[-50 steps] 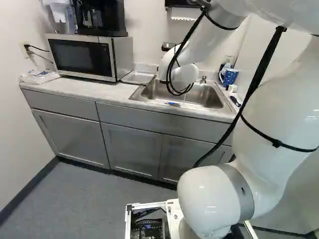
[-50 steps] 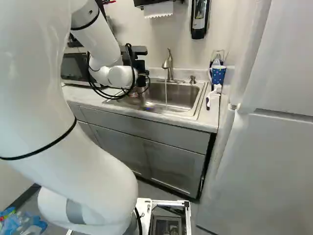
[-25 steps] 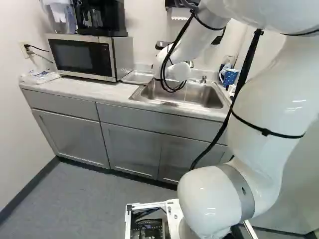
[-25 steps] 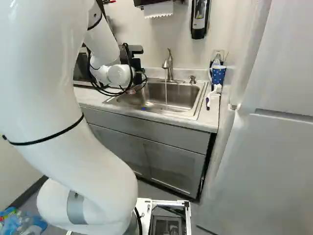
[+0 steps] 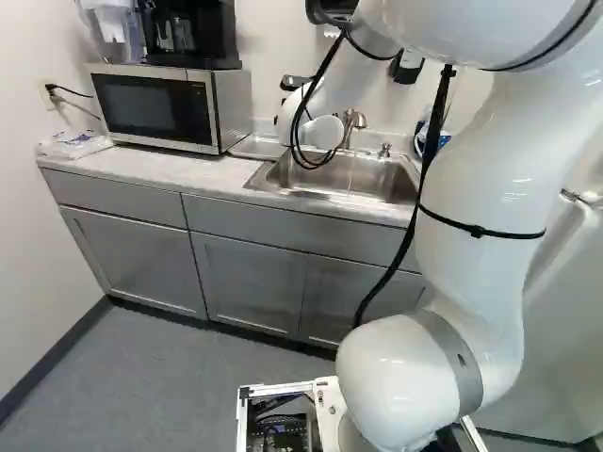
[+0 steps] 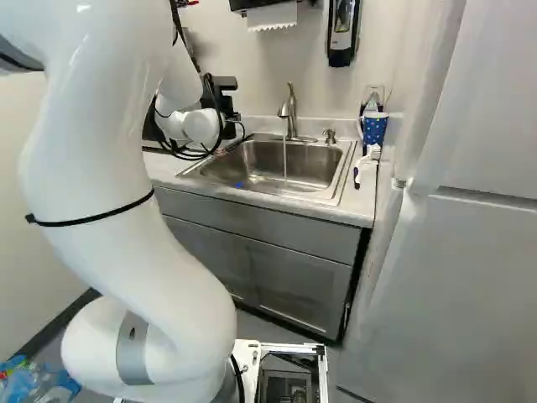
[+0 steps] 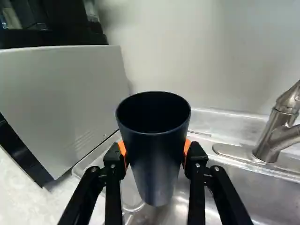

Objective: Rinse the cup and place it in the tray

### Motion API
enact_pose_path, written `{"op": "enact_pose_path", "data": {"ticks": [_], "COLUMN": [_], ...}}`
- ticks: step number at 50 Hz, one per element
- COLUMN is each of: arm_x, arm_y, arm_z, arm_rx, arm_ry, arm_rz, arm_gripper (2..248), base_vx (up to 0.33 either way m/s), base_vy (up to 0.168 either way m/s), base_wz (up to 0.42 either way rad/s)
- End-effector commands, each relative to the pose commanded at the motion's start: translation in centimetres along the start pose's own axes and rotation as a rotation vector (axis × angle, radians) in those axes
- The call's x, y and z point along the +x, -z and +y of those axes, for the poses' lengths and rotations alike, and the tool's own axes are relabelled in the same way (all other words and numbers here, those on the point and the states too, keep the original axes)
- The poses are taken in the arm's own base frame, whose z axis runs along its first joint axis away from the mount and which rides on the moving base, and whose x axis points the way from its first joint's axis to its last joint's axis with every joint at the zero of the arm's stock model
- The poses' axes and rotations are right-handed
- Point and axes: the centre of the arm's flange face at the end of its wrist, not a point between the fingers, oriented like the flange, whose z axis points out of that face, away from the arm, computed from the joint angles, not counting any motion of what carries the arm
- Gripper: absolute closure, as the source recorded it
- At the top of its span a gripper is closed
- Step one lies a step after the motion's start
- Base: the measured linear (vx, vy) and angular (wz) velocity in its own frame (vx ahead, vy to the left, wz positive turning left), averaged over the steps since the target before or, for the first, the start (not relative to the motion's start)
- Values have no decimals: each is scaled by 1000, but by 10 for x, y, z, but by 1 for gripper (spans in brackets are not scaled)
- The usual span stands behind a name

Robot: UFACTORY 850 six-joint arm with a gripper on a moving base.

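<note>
One dark cup [image 7: 155,164] sits upright, grasped between jaws; centre it over the tray [image 5: 256,146], lower level, release once seated.

Two rear, downward — wrist close, sink [image 6: 252,166] shared

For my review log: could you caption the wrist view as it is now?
The hand grips a dark cup, mouth up, microwave to one side, faucet to the other.

Along flat pale countertop [image 5: 179,171], left to right: boxy silver metal microwave [image 5: 155,109], shallow silver metal tray [image 5: 261,145], rectangular silver steel sink [image 6: 268,172]. Behind sink: curved silver metal faucet [image 6: 291,110].
</note>
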Motion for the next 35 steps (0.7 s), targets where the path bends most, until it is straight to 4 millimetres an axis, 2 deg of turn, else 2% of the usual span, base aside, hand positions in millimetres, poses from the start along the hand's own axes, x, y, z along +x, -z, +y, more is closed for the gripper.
{"op": "enact_pose_path", "data": {"ticks": [24,35], "arm_x": [0,-8], "arm_y": [-43,-66], "arm_z": [-26,-36], "arm_rx": [44,58], "arm_ry": [5,7], "arm_rz": [12,6], "arm_gripper": [124,124], "base_vx": [0,0], "base_vy": [0,0], "base_wz": [0,0]}}
